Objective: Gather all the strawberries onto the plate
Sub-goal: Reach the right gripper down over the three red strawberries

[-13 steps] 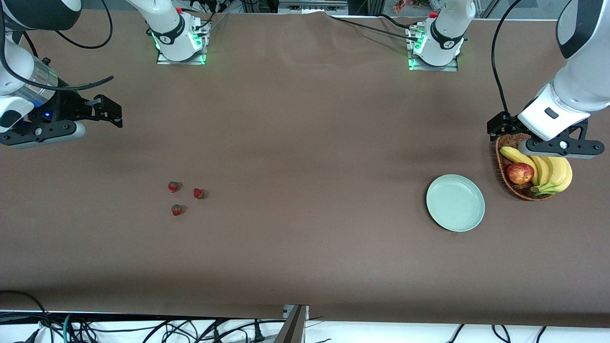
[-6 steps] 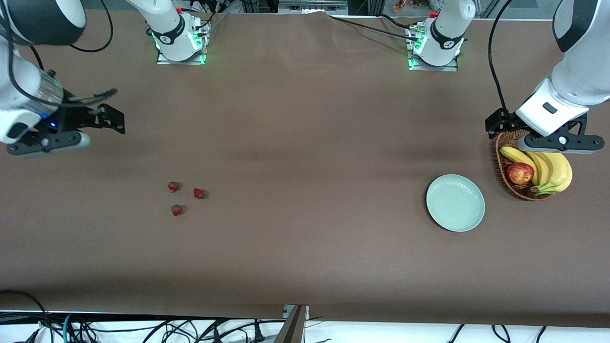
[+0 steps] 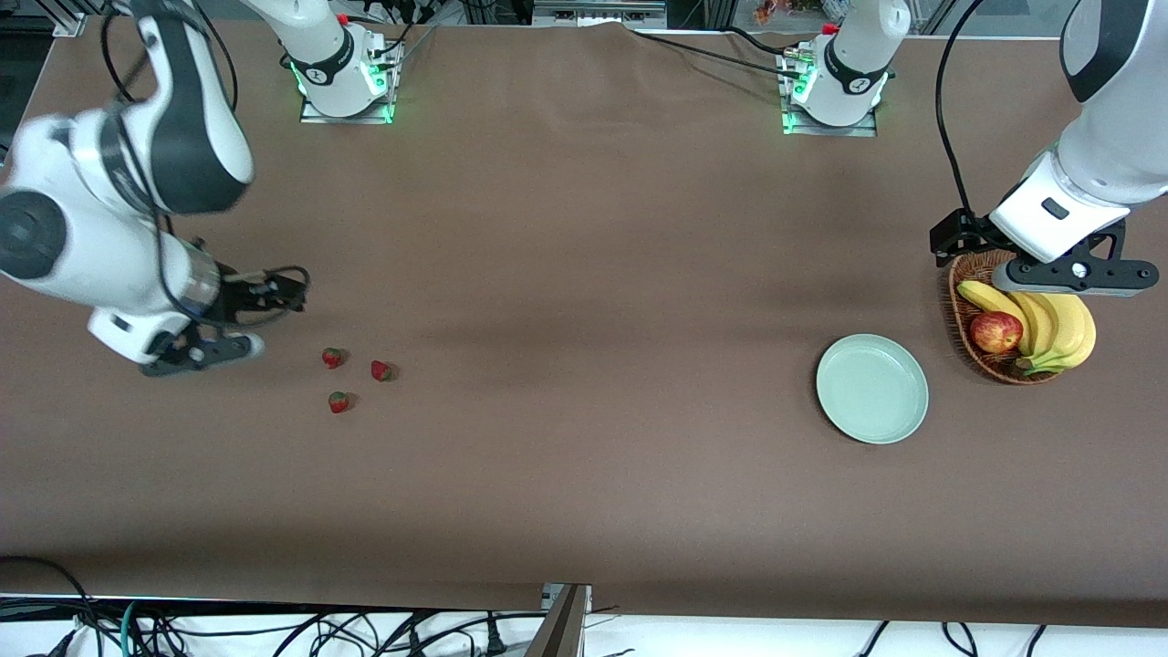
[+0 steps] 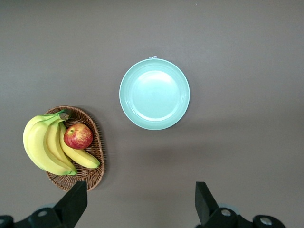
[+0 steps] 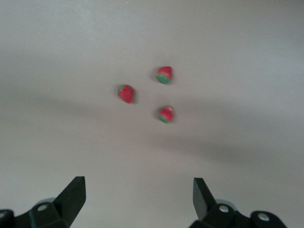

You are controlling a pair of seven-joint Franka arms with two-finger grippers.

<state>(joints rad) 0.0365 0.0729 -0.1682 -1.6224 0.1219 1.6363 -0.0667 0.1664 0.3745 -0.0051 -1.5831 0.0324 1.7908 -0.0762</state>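
Three tiny red strawberries (image 3: 338,401) (image 3: 333,357) (image 3: 381,370): loose on brown bench (image 3: 584,319), right hand (image 3: 239,315) beside, wide open, empty. Shallow mint-green round plate (image 3: 871,389): empty, beside wicker basket (image 3: 960,324) of bananas (image 3: 1058,330), apple (image 3: 995,332). Left hand (image 3: 1036,260): open, empty, over basket.

Right pincer (image 3: 239,321) open and lowered, left pincer (image 3: 1036,265) open, raised

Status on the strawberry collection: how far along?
Nothing done: the round pale mint-green plate is empty. All three small red strawberries lie on the brown table toward the right arm's end. In hand: the open right gripper hangs beside them. The open left gripper waits over the wicker basket.
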